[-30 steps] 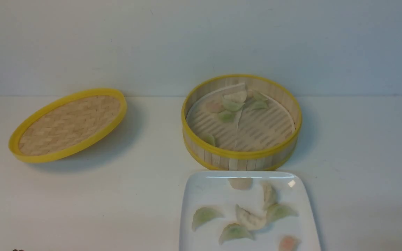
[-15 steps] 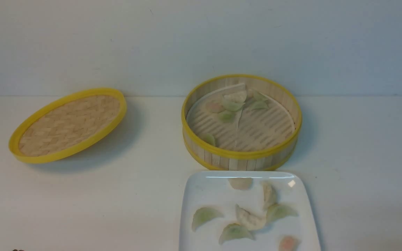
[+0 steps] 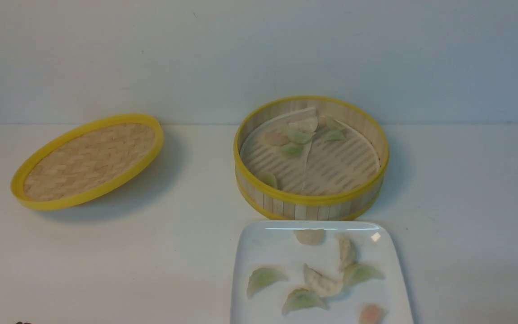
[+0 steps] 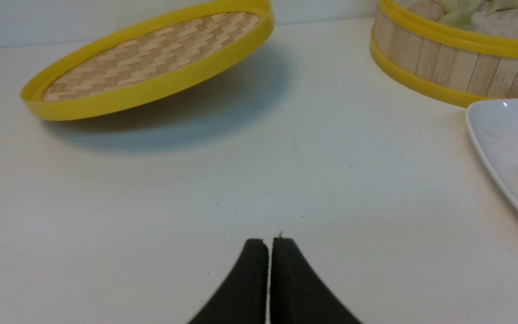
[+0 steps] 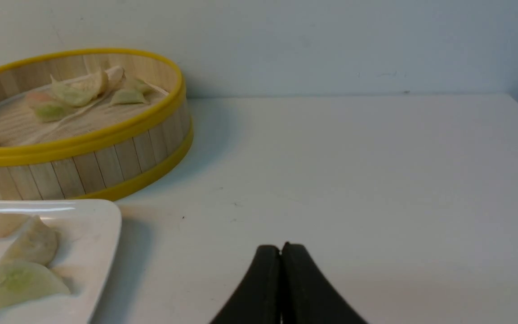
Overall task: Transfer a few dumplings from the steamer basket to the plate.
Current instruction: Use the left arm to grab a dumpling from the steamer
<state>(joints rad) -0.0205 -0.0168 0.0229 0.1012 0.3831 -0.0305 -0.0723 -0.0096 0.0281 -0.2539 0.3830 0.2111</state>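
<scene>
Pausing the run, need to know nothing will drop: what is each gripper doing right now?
Left gripper: closed, holding nothing.
Right gripper: closed, holding nothing.

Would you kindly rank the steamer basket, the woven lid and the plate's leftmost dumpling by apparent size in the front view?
Steamer basket: largest; woven lid: second.
Leftmost dumpling: clearly smallest, despite being nearer.
</scene>
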